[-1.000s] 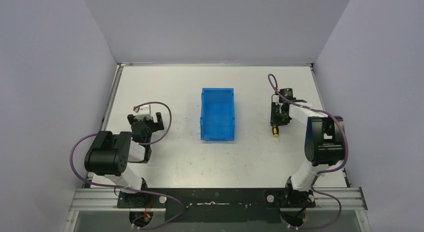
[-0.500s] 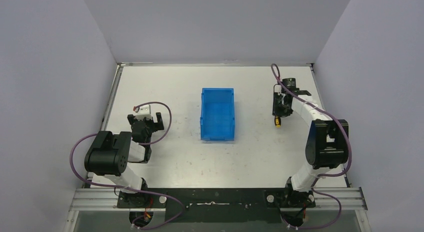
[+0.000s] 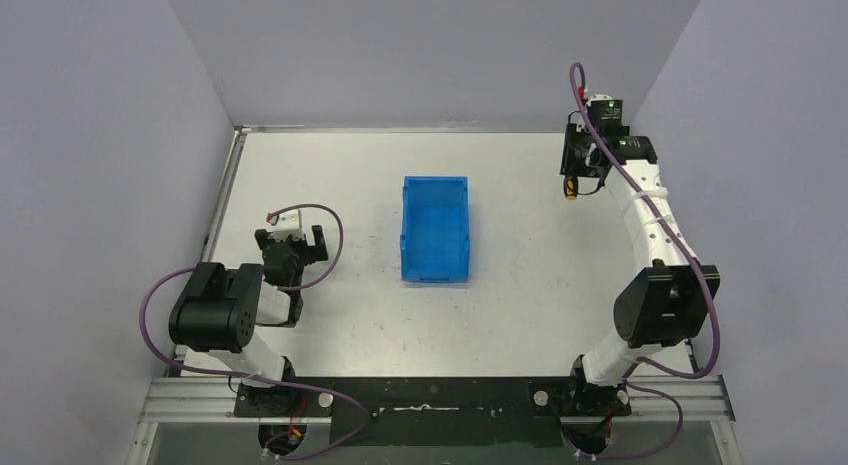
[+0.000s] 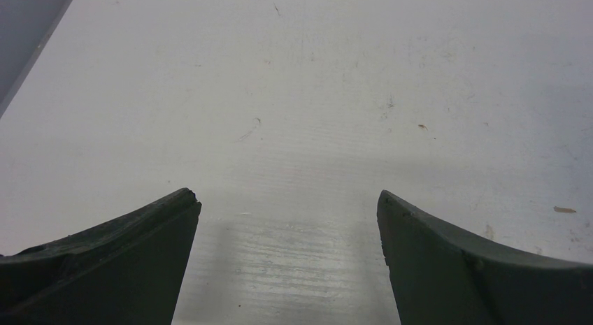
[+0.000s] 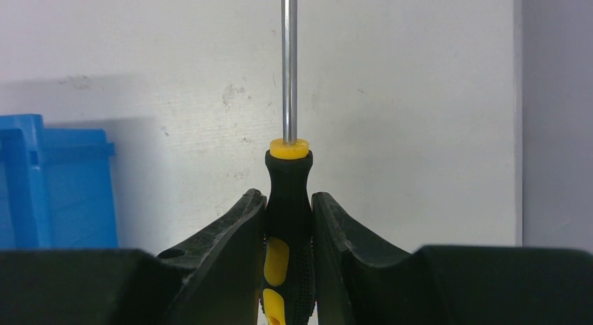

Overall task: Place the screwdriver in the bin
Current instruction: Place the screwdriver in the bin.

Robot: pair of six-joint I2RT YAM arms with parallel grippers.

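The screwdriver (image 5: 288, 172) has a black and yellow handle clamped between the fingers of my right gripper (image 5: 288, 194), which is shut on it. Its thin metal shaft points straight ahead over the white table. In the top view the right gripper (image 3: 580, 165) is raised at the far right, and the handle's yellow end (image 3: 570, 193) pokes out below it. The blue bin (image 3: 435, 225) stands open and empty at the table's middle, well to the left of that gripper. A corner of the bin (image 5: 49, 185) shows in the right wrist view. My left gripper (image 4: 285, 196) hovers open over bare table at the near left (image 3: 290, 247).
Grey walls enclose the table at the back (image 3: 430, 55), left (image 3: 100, 165) and right (image 3: 740, 135). The right gripper is close to the right wall and the far right corner. White tabletop (image 3: 520, 315) surrounds the bin.
The right arm has stretched out and risen, carrying the screwdriver off the table toward the far right corner. The left arm and the bin have not moved.
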